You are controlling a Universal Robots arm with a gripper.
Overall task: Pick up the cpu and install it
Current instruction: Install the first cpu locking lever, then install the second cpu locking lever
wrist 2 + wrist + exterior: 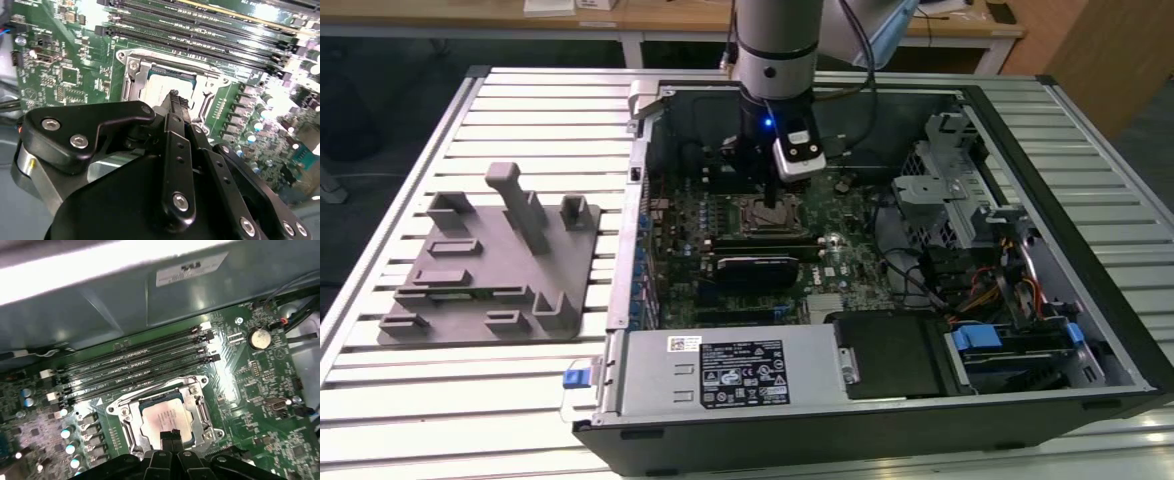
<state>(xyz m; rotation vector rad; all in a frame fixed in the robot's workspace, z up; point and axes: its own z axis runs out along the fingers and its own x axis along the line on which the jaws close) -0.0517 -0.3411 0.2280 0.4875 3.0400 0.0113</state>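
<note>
The cpu lies flat in the socket, low centre of the first wrist view. Directly above it, the gripper has its jaws pressed together, holding nothing. It looks light, rigid and fragile underneath; hold it by opposite edges.

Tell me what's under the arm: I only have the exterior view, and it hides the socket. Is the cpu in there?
Observer: Yes. In the first wrist view the cpu lies flat inside the socket's metal frame.
Operator: Is the end effector gripping it?
Observer: No. The end effector has its fingertips closed together with nothing between them, at the cpu's near edge. I cannot tell whether they touch it.
Operator: Anything close beside the socket?
Observer: Long black memory slots run along one side of it.
</note>
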